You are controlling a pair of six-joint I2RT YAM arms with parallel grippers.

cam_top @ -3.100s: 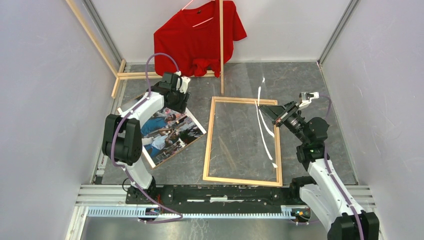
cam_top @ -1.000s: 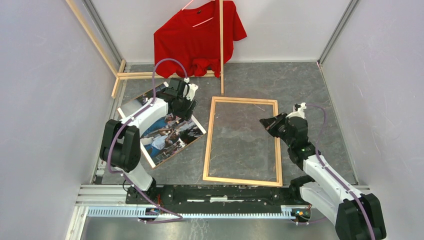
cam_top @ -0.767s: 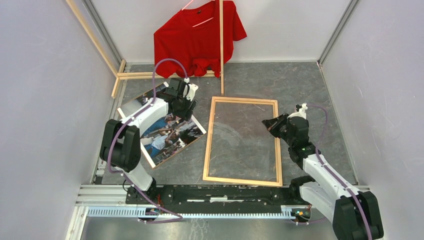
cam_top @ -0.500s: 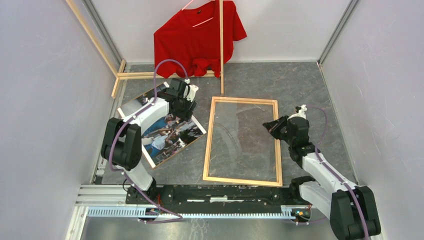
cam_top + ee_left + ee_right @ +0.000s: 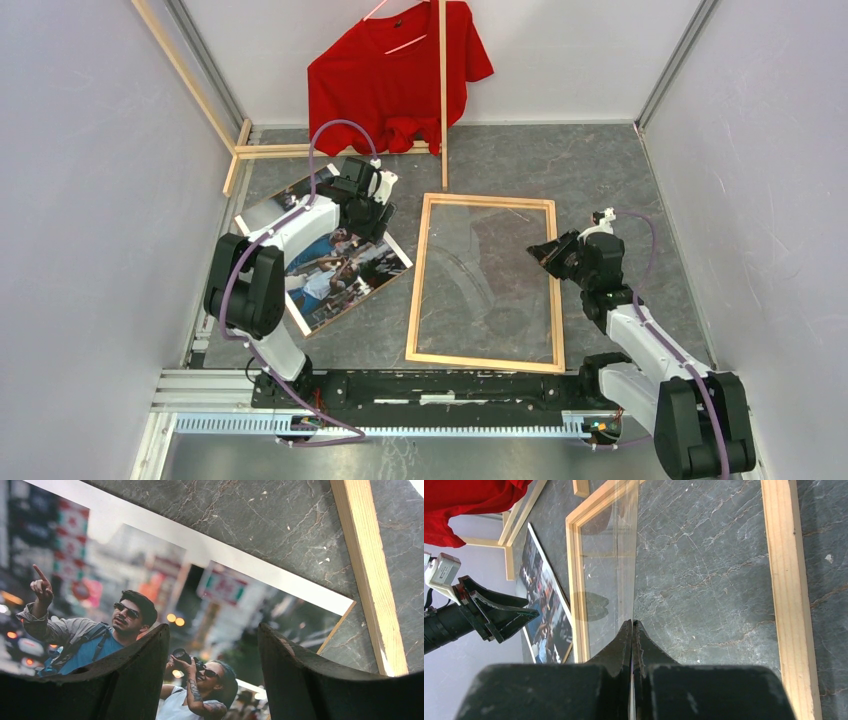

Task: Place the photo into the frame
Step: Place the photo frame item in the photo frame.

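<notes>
While the right claw (image 5: 632, 623) pinches the clear pane (image 5: 606, 570) edge above the frame (image 5: 781, 580), a slip could crack it; the left claw (image 5: 212, 630) hangs wide over the photo (image 5: 125, 580).

Both arms (image 5: 300, 215) are the same deal, glossy white shells with chunky black joints, a thin purple cable (image 5: 340, 123) looping off each one, a little white block (image 5: 441, 571) by the wrist, and matte black wedge-shaped claw fingers (image 5: 135, 675) with rough edges.
</notes>
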